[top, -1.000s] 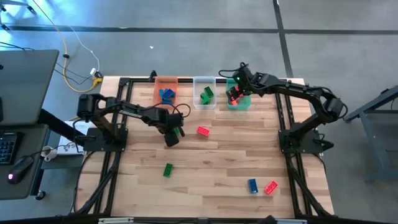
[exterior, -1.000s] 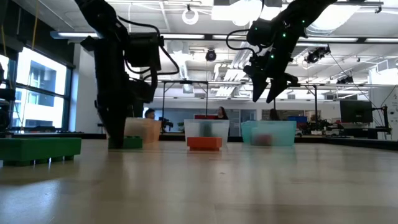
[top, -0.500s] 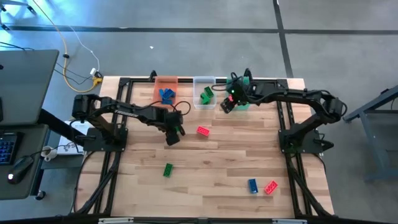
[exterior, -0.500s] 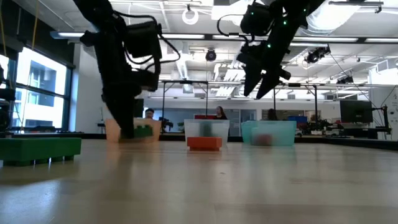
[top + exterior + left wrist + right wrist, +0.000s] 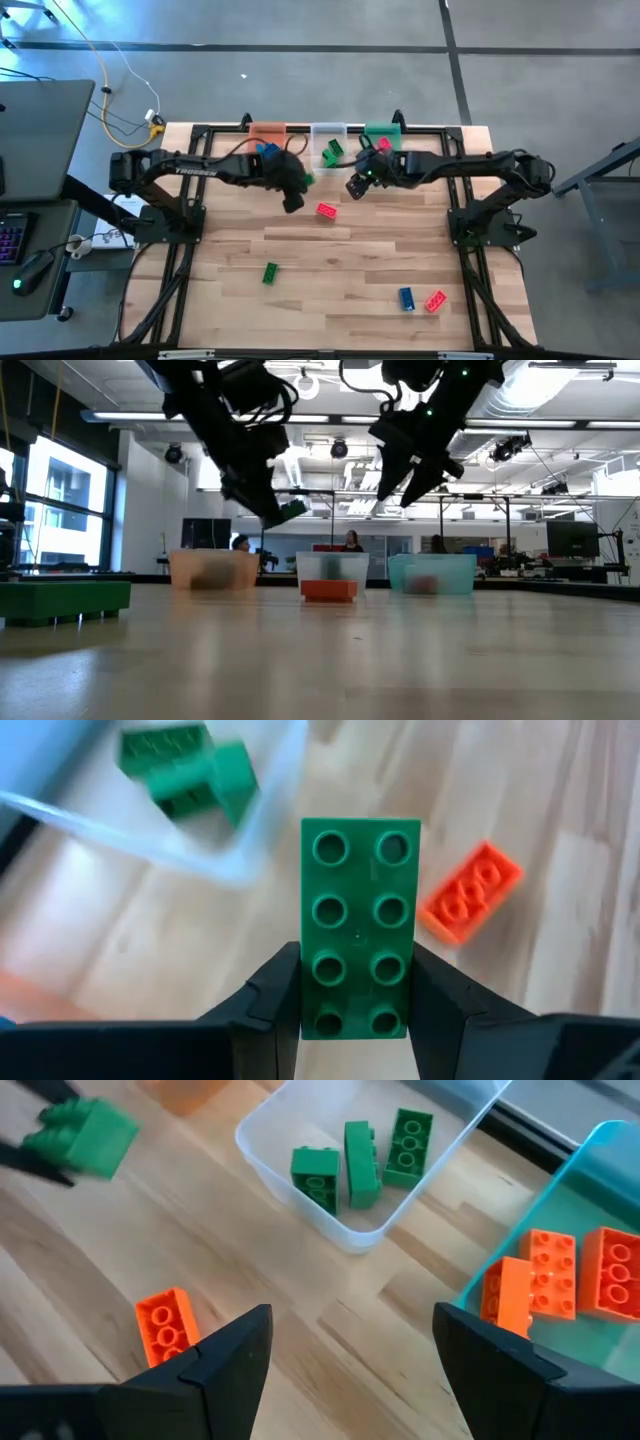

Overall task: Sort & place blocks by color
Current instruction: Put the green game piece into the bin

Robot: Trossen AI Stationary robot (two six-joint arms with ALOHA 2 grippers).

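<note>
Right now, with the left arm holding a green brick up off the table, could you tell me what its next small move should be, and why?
Probably carry the green brick on over the clear bin and release. The left tool grips it in the air just short of that bin, which already holds green bricks; the red brick can wait.

left arm (image 5: pixel 190 170): black jointed links, white lettering on the long link, thin black cable looping above the wrist
right arm (image 5: pixel 470 165): black jointed links, small green lights glowing by the wrist
fingers (image 5: pixel 225 1360): matte black, angular, wedge-shaped
</note>
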